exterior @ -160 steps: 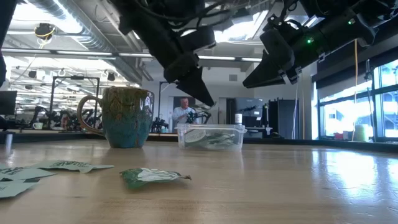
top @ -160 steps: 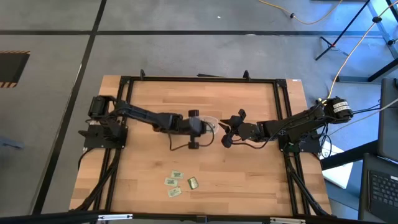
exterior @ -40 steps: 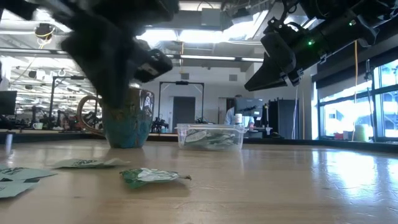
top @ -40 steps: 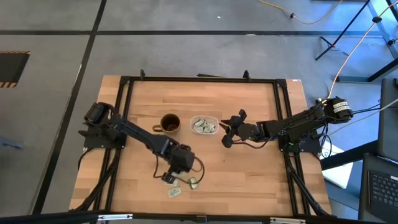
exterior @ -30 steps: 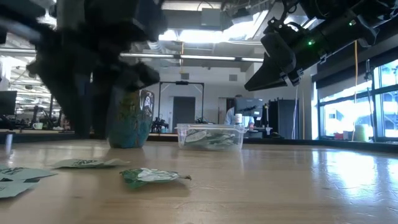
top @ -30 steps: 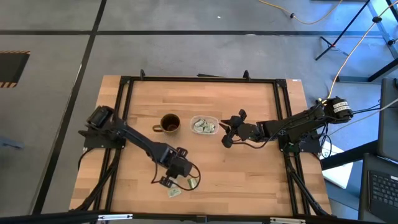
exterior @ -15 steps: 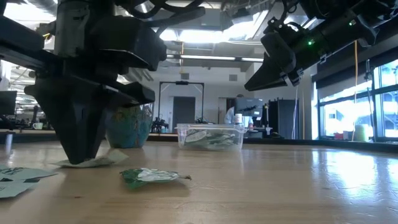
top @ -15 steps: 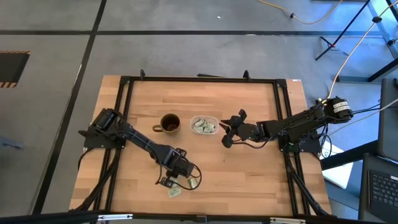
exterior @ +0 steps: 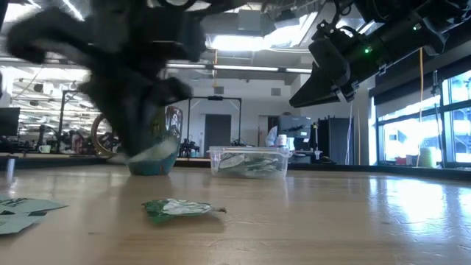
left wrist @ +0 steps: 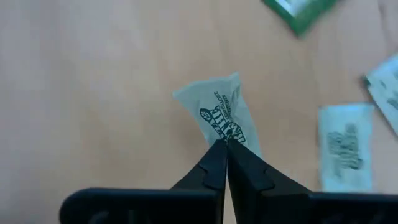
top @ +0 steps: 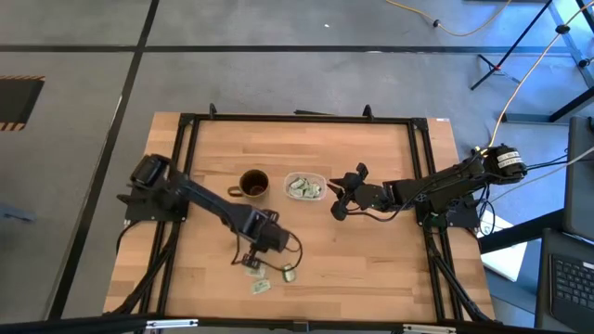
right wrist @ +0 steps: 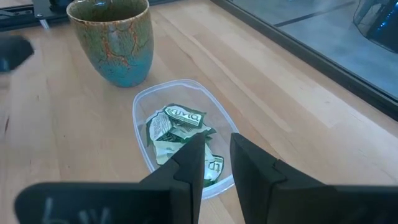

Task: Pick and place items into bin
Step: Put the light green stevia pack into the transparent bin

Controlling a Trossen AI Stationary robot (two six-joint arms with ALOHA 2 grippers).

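Note:
My left gripper (left wrist: 224, 144) is shut on a pale green-and-white packet (left wrist: 219, 115) near the table's front middle (top: 250, 263). In the low view the packet (exterior: 146, 155) shows below the blurred gripper, in front of the mug. Three more packets lie flat on the wood: two pale ones and a crumpled green one (exterior: 180, 208). The clear bin (top: 324, 183) holds several packets (right wrist: 180, 134). My right gripper (right wrist: 214, 155) is open and empty, hovering just right of the bin (top: 339, 199). My left gripper pinches one end of the packet (left wrist: 222, 137) between its two fingertips. The fingers come from above, pointing down. The packet is lifted clear of the table and hangs below the fingers, slightly bent.
A round brown-green mug (top: 253, 184) stands just left of the bin; it also shows in the right wrist view (right wrist: 112, 37). More packets (exterior: 22, 206) lie at the low view's left edge. Bare wood stretches to the right of the bin and the packets.
My left gripper has gone down onto a packet near the table's front, taken hold of it and risen with it a little toward the far edge. The packet, flat on the wood half a second ago, is now lifted clear.

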